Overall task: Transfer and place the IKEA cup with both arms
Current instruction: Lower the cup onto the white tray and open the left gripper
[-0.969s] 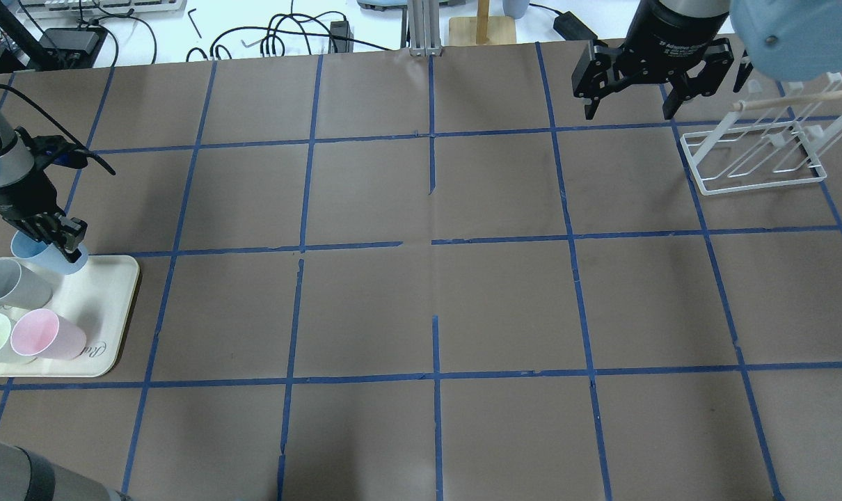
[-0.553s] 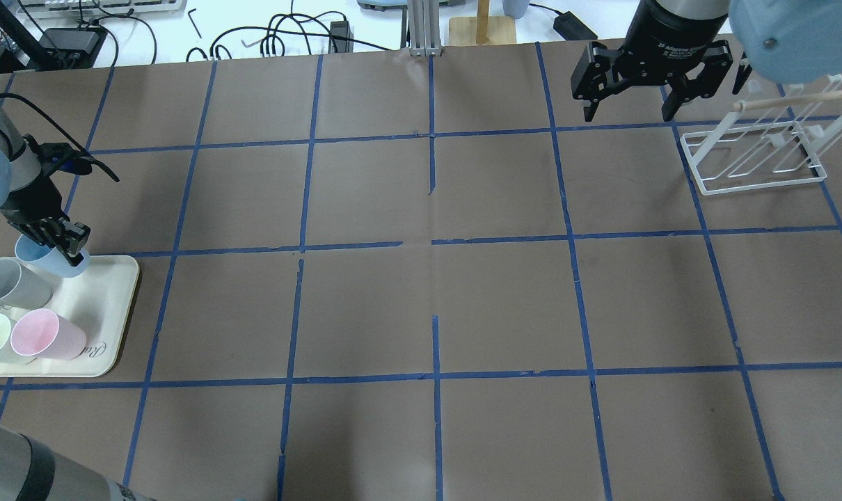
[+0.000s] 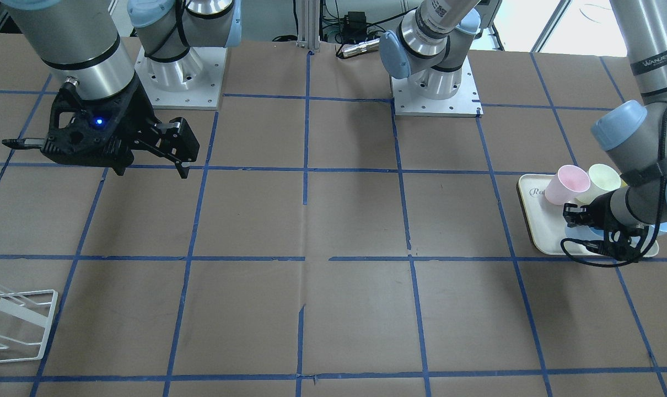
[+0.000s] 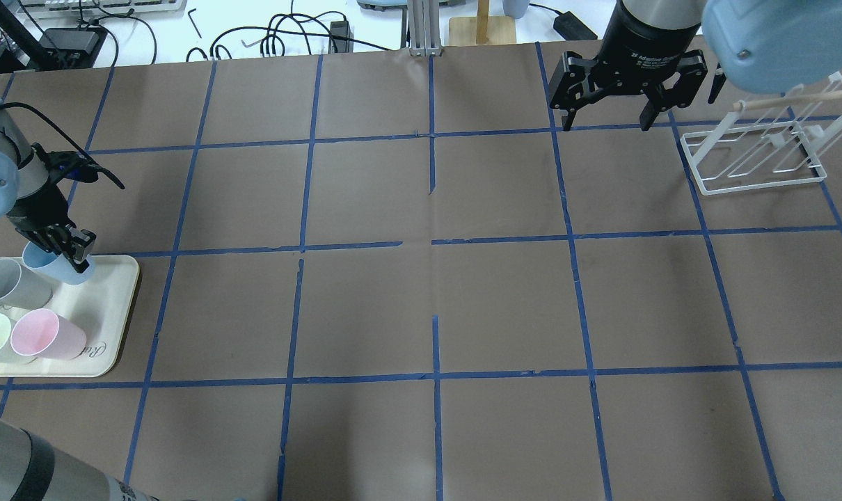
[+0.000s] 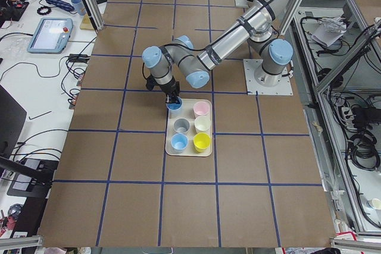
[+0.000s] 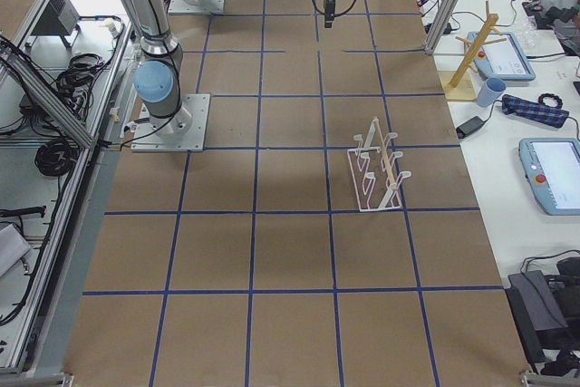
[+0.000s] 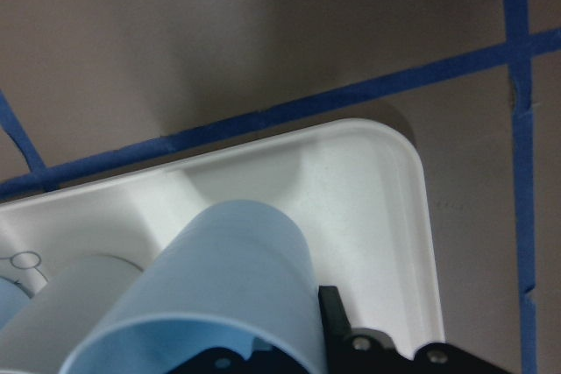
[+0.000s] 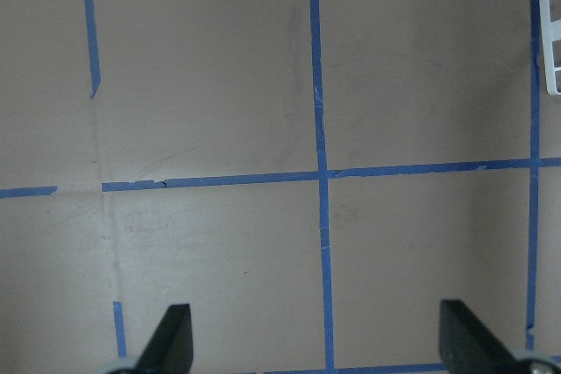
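Heads up: that small light-blue tapered plastic IKEA cup point(image 7: 219, 278) looks featherlight and a bit slick, with thin walls that'll probably flex. So you want a gentle squeeze up near the rim. The left gripper point(image 4: 66, 252) is clamped on it. The cup sits right between the fingers point(image 7: 336, 314), touching the one you can see, at the corner of the white plastic tray point(image 7: 386, 216). I can't tell if it's lifted. Way beyond those fingers, the right gripper point(image 4: 605, 120) hangs spread wide and empty, beside the white wire rack point(image 4: 762, 184).

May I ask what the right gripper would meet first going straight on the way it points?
The right gripper points down, open, so most likely the table, near a blue tape crossing; the rack sits aside.
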You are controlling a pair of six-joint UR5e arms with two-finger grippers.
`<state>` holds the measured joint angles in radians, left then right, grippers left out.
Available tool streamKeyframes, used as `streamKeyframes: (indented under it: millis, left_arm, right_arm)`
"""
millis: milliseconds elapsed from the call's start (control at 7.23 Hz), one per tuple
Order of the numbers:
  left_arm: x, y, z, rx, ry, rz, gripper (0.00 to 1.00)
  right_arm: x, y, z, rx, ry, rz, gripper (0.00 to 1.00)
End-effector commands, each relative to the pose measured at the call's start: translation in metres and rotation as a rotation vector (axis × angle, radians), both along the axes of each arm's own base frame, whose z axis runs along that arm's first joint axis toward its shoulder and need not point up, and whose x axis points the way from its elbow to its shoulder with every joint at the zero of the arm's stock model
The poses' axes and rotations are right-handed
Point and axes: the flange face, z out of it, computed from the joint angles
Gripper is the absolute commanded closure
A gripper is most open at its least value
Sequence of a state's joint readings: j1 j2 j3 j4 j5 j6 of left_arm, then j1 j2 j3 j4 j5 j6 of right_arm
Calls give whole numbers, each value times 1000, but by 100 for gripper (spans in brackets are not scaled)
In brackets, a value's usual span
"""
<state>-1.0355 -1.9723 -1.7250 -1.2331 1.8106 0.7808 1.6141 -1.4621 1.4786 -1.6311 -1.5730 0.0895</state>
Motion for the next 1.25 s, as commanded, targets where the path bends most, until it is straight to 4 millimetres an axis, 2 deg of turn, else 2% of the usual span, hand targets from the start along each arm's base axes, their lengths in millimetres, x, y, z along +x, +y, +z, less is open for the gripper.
streamKeyframes:
  millis: [0, 415, 553, 830, 969, 1107]
  left_arm:
    - [0, 1, -5, 10, 2, -2, 100]
    - [3, 2, -7, 33, -25, -10, 97]
    - [4, 2, -9, 38, -24, -9, 82]
    - [3, 4, -11, 49, -17, -9, 71]
    - [3, 4, -10, 50, -18, -10, 60]
    - [14, 8, -10, 54, -14, 10, 40]
  right_arm:
    - [-1, 2, 3, 20, 19, 0, 0]
    - [-1, 3, 0, 23, 19, -3, 0]
    - [-1, 3, 0, 20, 17, -3, 0]
    - [-1, 3, -1, 20, 12, -8, 0]
    - [0, 3, -1, 20, 9, -8, 0]
    - [0, 3, -1, 20, 8, -8, 0]
